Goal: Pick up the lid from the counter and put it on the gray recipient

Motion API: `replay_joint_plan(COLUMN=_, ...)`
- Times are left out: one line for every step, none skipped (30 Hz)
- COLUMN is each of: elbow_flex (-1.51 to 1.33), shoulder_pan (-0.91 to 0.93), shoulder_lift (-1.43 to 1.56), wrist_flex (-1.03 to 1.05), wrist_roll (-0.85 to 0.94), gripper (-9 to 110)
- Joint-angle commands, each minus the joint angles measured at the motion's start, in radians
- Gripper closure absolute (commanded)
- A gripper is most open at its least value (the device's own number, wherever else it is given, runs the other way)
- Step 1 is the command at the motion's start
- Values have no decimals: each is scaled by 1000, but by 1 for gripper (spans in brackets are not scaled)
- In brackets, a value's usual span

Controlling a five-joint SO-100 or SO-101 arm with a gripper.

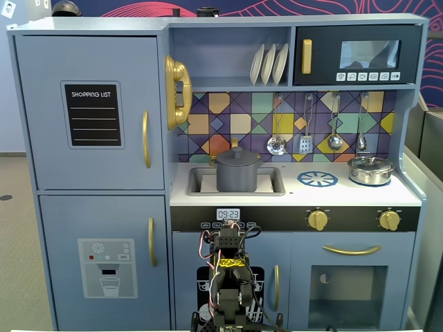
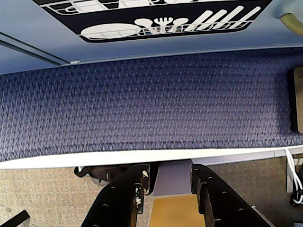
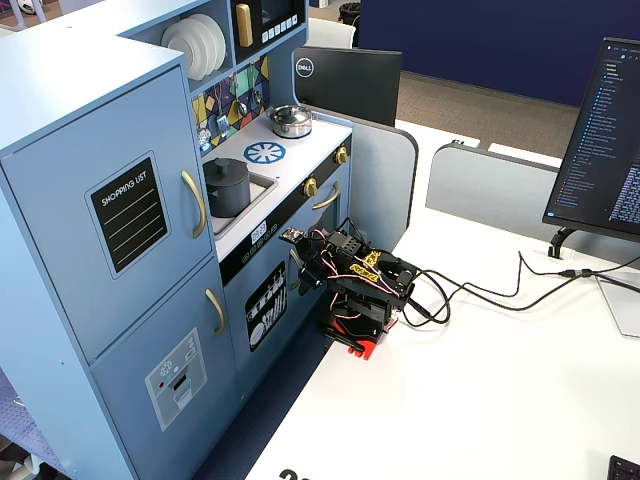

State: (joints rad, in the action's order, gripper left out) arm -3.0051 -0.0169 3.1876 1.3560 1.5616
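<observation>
**A:** Start at the left of the front-on fixed view. Where is the lid?

**B:** The lid (image 1: 237,156) is not lying on the counter (image 1: 291,191). It looks seated on top of the gray recipient (image 1: 237,177), knob up. The pot itself stands in the sink (image 1: 198,182), left of the counter's middle.

**A:** And to the right of that?

**B:** The blue burner ring (image 1: 318,179) is at about 3 o'clock from the pot and is bare. Further the same way is the shiny silver pot (image 1: 371,171) with its own lid on.

**A:** And the arm?

**B:** The arm (image 1: 228,283) is at 6 o'clock from the gray pot, folded low in front of the cabinet and well below counter height. In the wrist view the gripper (image 2: 169,172) points at carpet and the cabinet's base. Its fingers (image 2: 124,196) are parted, with nothing between them.

**A:** So which step is this?

**B:** I judge the placing step done, or nothing left to pick, since I see no loose dark lid on the worktop. If another move were wanted, the arm would have to rise toward 12 o'clock, clear the counter's front edge, and come down over the knob with the fingers spread.
</observation>
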Motion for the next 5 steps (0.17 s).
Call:
replay_joint_plan(elbow_flex=5, shoulder_pan=-12, shoulder_lift=-9, wrist_flex=175, wrist_roll=-25, gripper=100)
replay_joint_plan(elbow_flex=5, shoulder_pan=-12, shoulder_lift=-9, wrist_flex=175, wrist_roll=-25, gripper=100)
replay_joint_plan(elbow_flex=5, shoulder_pan=-12, shoulder_lift=-9, wrist_flex=175, wrist_roll=-25, gripper=100)
replay_joint_plan(elbow_flex=5, shoulder_pan=-12, shoulder_lift=-9, wrist_flex=175, wrist_roll=-25, gripper=100)
replay_joint_plan(elbow_flex=5, shoulder_pan=-12, shoulder_lift=-9, wrist_flex=175, wrist_roll=-25, gripper=100)
